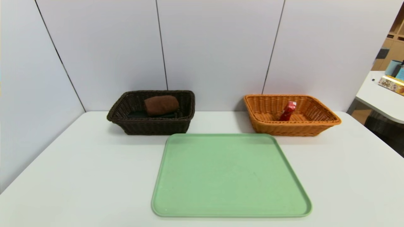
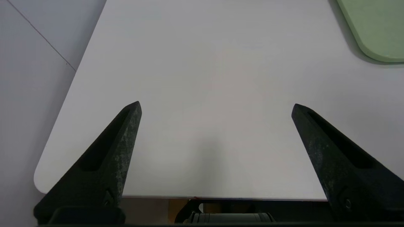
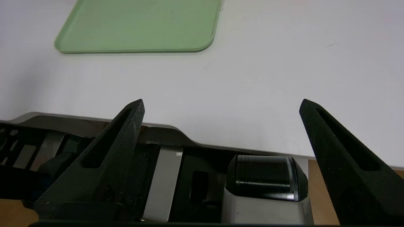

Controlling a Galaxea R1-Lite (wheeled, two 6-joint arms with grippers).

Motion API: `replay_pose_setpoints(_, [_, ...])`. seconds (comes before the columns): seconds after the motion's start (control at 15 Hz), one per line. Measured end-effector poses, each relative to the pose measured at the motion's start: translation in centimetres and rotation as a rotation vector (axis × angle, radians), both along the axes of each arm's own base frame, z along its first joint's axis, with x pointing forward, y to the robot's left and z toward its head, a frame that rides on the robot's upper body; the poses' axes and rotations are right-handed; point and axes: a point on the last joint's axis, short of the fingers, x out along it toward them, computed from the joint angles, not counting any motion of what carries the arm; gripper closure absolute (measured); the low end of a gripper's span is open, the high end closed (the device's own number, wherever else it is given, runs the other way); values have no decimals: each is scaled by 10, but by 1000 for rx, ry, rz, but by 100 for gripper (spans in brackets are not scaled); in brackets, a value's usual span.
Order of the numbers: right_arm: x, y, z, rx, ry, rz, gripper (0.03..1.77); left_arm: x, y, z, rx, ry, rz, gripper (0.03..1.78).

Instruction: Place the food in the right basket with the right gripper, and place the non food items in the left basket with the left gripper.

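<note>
No readable text, labels or numbers anywhere

This looks like an office or lab test corner: a plain white table (image 1: 63,176) stands boxed in by pale grey partition panels (image 1: 217,47) from nine o'clock round to one. At two o'clock a second white desk (image 1: 378,97) carries a box and cups, with wooden shelving (image 1: 394,41) behind it.

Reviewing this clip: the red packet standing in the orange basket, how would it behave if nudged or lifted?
The red packet stands upright and narrow near the middle of the orange basket, so a nudge would probably tip it. It looks like thin, crinkled wrapping, so it is likely light and would give under a squeeze. Its glossy surface might be a little slippery.
</note>
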Motion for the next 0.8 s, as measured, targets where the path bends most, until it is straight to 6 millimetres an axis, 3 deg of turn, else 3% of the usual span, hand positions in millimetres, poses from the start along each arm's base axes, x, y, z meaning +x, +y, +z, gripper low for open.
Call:
replay_pose_setpoints(0.47, [-5, 9, -19, -9, -39, -19, 10, 3, 0, -12, 0, -27, -9, 12])
replay_pose_setpoints(0.8, [8, 10, -47, -58, -243, -27, 10, 19, 1, -25, 7, -99, -2, 12])
